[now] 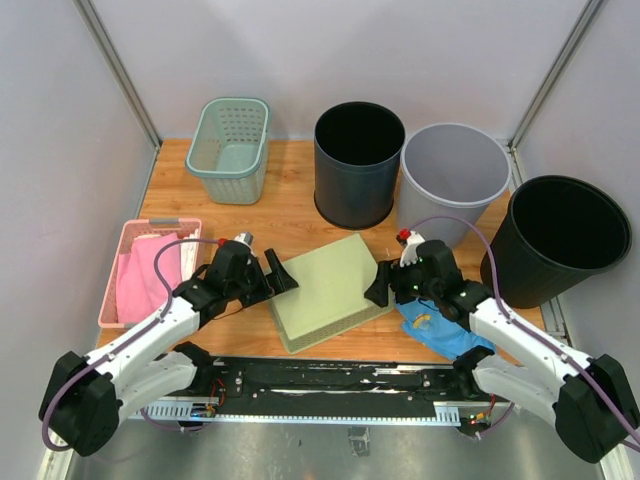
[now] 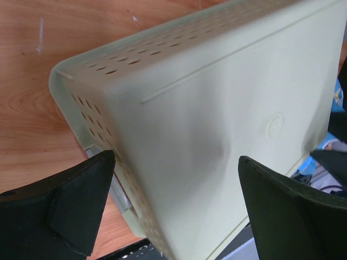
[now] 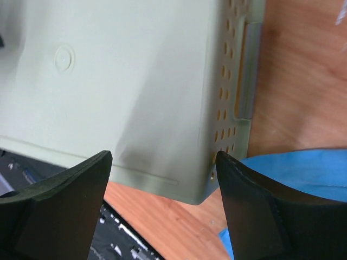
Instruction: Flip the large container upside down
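Note:
The large container is a pale green rectangular basket with perforated sides. It lies in the middle of the table with its flat bottom facing up. My left gripper is open at its left edge, with the jaws standing wide on either side of the side wall. My right gripper is open at its right edge, with the jaws spread around the near right corner. Neither gripper grips anything. In the wrist views the left gripper and the right gripper both show a wide gap.
A mint basket, a dark grey bin, a light grey bin and a black bin stand along the back and right. A pink basket holding pink cloth is at the left. A blue cloth lies under the right arm.

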You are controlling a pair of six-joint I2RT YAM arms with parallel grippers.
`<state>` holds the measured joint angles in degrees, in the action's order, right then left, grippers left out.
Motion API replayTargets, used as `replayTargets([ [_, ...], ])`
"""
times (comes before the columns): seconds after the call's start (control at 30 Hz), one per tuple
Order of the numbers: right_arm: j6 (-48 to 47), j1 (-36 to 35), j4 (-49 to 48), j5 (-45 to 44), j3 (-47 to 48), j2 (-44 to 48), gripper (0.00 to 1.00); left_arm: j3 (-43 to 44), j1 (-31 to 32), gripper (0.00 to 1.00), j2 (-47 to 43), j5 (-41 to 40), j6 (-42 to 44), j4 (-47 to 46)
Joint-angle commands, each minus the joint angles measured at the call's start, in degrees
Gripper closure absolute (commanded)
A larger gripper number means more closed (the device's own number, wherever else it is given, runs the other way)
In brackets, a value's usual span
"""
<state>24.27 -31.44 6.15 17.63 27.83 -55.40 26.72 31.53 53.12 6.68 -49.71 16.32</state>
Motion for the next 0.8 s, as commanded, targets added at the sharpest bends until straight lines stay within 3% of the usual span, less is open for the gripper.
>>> replayTargets([
  [0.0,6.6,-4.7,2.2,6.0,-2.4,3.4,0.21,3.1,-1.6,0.01,2.5,3.4,3.0,-3.8],
  [0.23,10.7,-10.0,7.6,4.0,-2.5,7.9,0.22,9.2,-2.1,0.01,6.3,0.0,7.6,1.0],
  [0.33,9.6,-10.0,12.1,1.8,-1.1,10.1,0.22,14.7,-2.3,0.01,6.8,-5.8,11.3,6.8],
  [0.53,5.0,-10.0,30.1,-19.1,9.8,12.2,0.19,28.6,-2.5,0.01,6.9,-21.9,20.4,16.2],
  [0.67,4.6,-10.0,29.6,-34.2,12.4,14.2,0.17,38.6,-2.6,0.01,11.9,-27.7,27.9,14.6],
  [0.77,4.7,-10.0,26.8,-37.9,13.5,14.0,0.17,45.1,-3.0,0.01,19.1,-31.2,35.1,10.6],
])
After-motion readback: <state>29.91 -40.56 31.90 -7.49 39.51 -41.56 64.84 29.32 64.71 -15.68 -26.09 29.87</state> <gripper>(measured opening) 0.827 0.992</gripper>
